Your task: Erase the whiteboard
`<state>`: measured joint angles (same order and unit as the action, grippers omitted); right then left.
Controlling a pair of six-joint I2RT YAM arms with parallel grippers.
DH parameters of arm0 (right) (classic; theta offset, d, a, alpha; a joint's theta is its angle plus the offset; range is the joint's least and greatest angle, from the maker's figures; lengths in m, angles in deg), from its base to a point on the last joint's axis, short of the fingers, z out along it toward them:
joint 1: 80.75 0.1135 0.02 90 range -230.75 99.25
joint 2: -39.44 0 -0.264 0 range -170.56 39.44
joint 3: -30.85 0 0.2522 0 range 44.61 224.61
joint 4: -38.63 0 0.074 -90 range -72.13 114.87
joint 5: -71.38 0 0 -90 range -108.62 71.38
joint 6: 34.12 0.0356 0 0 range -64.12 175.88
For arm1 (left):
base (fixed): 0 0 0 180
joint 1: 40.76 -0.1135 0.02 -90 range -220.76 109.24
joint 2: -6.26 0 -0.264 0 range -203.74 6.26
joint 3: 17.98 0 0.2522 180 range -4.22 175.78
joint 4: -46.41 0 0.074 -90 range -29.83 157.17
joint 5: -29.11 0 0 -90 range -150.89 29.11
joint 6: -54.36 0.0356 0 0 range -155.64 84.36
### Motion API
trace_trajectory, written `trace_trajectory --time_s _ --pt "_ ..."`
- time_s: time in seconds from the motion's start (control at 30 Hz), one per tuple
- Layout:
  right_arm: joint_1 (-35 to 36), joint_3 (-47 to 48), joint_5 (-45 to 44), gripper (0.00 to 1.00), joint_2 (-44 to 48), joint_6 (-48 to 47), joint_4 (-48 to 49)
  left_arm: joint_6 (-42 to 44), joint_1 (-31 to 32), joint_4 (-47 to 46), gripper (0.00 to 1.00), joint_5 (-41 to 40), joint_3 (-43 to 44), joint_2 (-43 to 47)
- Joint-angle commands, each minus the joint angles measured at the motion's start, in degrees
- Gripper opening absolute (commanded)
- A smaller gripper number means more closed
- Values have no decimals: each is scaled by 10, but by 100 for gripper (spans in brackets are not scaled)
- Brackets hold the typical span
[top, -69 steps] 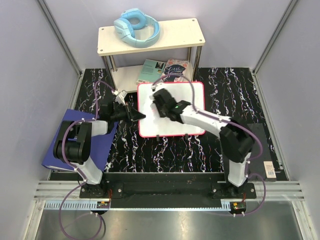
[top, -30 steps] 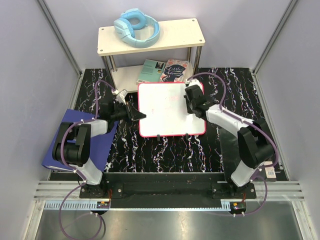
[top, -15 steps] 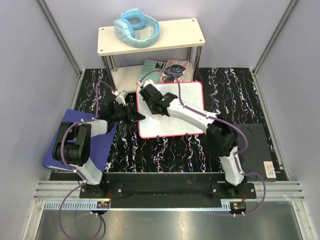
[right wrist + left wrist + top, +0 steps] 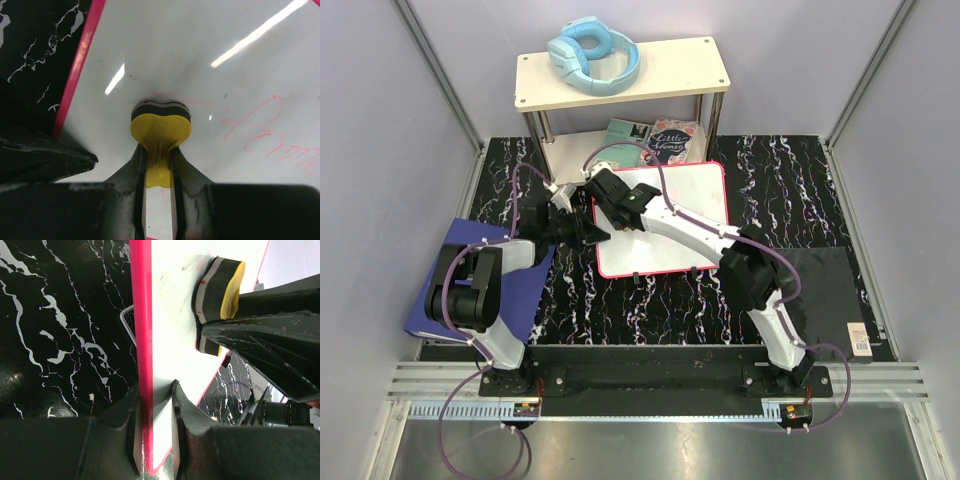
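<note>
The whiteboard (image 4: 685,215) with its pink-red frame stands propped at a slant on the black marbled table. My left gripper (image 4: 598,232) is shut on its left edge; the left wrist view shows the fingers clamping the pink frame (image 4: 145,365). My right gripper (image 4: 610,203) is shut on a yellow and black sponge eraser (image 4: 161,130), pressed onto the board near the middle of its left edge. The eraser also shows in the left wrist view (image 4: 217,300). Faint pink writing (image 4: 270,135) remains on the board to the eraser's right.
A cream shelf (image 4: 620,70) with blue headphones (image 4: 592,55) stands behind the board. Two books (image 4: 655,140) lie under it. A blue binder (image 4: 515,285) lies at the left under my left arm. A black pad (image 4: 830,300) lies at the right.
My right gripper swept the eraser across the board, from the middle to the right edge, then back toward the left edge. The left gripper stayed on the board's edge.
</note>
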<state>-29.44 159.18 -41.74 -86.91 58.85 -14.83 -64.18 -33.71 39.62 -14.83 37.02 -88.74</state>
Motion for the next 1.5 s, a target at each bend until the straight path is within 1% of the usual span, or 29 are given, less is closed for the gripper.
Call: trace_trajectory --time_s 0.0,0.13,0.17,0.3,0.4,0.47,0.53,0.57,0.63,0.67,0.73,0.8,0.9,0.97,1.13,1.23,1.33,1.43,1.47 --pt "4 49 43 0 -79 -3 32 57 20 31 0 -63 -4 -13" --pt "4 116 29 0 -106 -8 6 57 20 32 0 -62 -2 -17" --pt "3 130 8 0 -117 -9 0 57 19 32 0 -62 -1 -18" --pt "-17 201 -5 0 -142 -7 -32 57 19 32 0 -63 -3 -14" --pt "-47 217 -2 0 -143 9 -62 59 19 34 0 -66 -4 -12" --pt "-64 206 5 0 -126 18 -69 59 20 35 0 -70 -5 -13" --pt "-88 161 -2 0 -108 20 -71 58 20 35 0 -71 -4 -15" --pt "-96 116 0 0 -84 20 -68 57 19 33 0 -70 -5 -16" --pt "-119 61 -2 0 -57 22 -44 56 20 33 0 -71 -4 -16" --pt "-127 -3 -4 0 -24 27 -34 56 19 32 0 -71 -4 -14" --pt "-153 -65 -2 0 24 33 6 57 20 34 0 -75 -5 -13" --pt "-183 -167 1 0 63 50 37 58 20 35 0 -76 -5 -14" --pt "-219 -242 8 0 97 62 62 58 20 37 0 -76 -4 -14" --pt "-227 -266 16 0 110 57 74 59 19 37 0 -76 -4 -13" --pt "-217 -269 66 0 116 56 87 59 19 39 0 -77 -2 -14" --pt "-180 -253 74 0 113 43 96 61 20 39 0 -77 -2 -14" --pt "-139 -213 79 0 96 35 95 63 20 39 0 -77 -3 -15" --pt "-106 -155 98 0 67 40 85 65 21 40 0 -77 -4 -12" --pt "-98 -119 103 0 58 39 80 65 23 41 0 -79 -4 -12"
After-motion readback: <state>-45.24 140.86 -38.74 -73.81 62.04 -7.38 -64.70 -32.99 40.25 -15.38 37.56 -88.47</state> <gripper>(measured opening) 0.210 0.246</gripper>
